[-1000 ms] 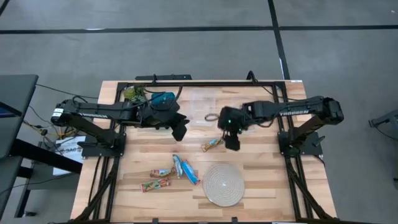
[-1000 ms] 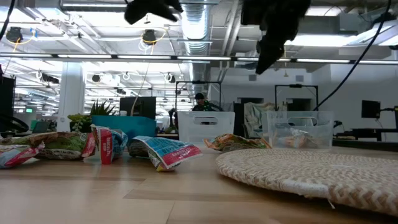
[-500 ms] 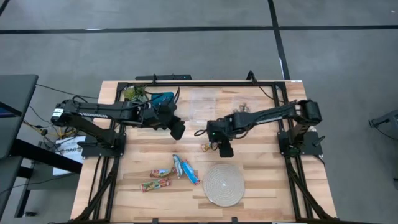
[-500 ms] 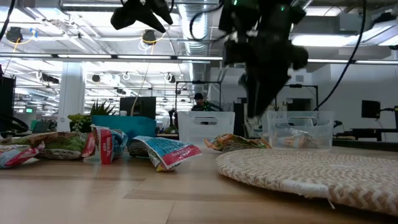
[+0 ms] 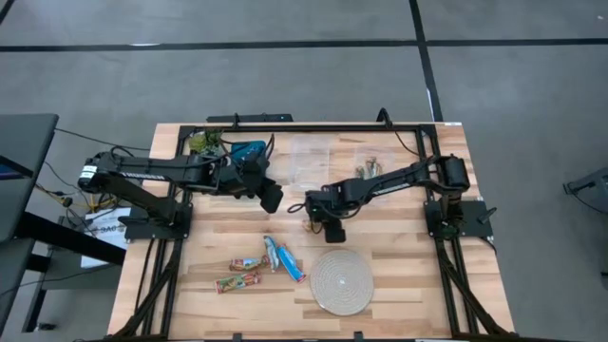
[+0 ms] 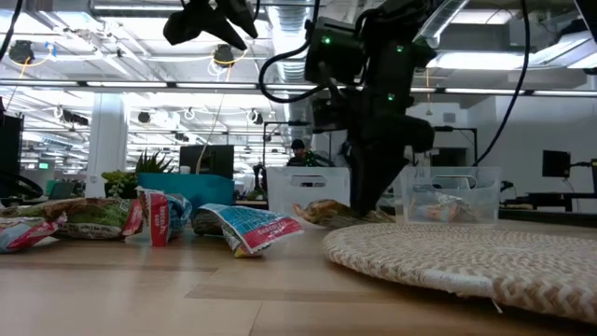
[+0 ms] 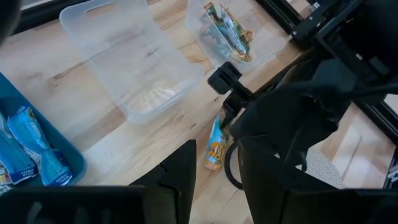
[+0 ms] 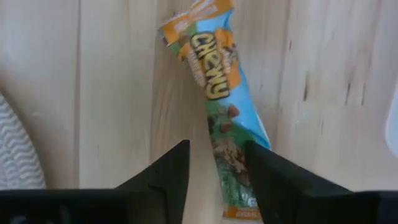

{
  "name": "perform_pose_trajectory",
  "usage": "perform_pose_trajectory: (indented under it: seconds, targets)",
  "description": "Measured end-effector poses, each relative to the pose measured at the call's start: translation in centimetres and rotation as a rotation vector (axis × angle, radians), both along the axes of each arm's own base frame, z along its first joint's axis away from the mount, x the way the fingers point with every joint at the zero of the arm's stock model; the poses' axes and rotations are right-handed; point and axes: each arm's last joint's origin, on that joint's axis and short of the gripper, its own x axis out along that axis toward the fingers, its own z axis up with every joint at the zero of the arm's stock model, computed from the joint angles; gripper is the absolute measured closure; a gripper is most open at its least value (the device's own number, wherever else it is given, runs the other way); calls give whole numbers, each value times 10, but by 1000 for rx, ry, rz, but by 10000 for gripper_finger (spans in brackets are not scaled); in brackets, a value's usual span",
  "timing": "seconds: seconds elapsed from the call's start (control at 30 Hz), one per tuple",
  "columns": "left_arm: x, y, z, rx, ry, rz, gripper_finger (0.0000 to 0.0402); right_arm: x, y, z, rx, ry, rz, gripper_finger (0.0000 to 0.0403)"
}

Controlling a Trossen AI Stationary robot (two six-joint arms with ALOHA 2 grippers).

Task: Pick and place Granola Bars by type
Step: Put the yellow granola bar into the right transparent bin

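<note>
A tan-gold and teal granola bar (image 8: 214, 87) lies flat on the wooden table near its middle (image 5: 312, 225). My right gripper (image 8: 217, 177) is open and low over it, one finger on each side of one end of the bar. My left gripper (image 5: 271, 197) is open and hangs high above the table (image 6: 210, 19), to the left of the right one, holding nothing. Two red-green-brown bars (image 5: 237, 274) and two blue bars (image 5: 283, 259) lie nearer the near edge. My right gripper comes at the tan-gold bar from above, its fingers (image 8: 264, 168) lying on either side of the bar's end (image 8: 233, 168), along its length. The bar lies flat on the table. Whether the fingers touch it, I cannot tell.
A round white woven disc (image 5: 342, 282) lies toward the near edge, right of the bars. Along the far edge stand a teal bin holding blue bars (image 7: 31, 146), a clear bin (image 7: 130, 62) and a clear bin with tan-gold bars (image 7: 227, 31). Bare wood lies at the table's near left.
My right gripper has moved toward the table's left and come down from high above to table level, ending astride the tan-gold bar. The bar has shifted a little to the left.
</note>
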Motion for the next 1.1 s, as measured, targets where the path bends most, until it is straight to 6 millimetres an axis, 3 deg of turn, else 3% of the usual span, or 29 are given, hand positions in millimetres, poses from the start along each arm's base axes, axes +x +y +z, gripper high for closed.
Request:
perform_pose_trajectory:
  seconds: [0.23,0.33,0.73,1.1]
  targets:
    - [0,0,0,0,1,0,292,1,-4,0,11,-12,-35,375]
    - [0,0,0,0,1,0,292,2,-6,1,20,-16,-75,395]
    - [0,0,0,12,6,-11,291,-1,-10,11,46,-32,-131,386]
    - [0,0,0,27,12,-26,291,-5,-5,28,39,-77,-28,260]
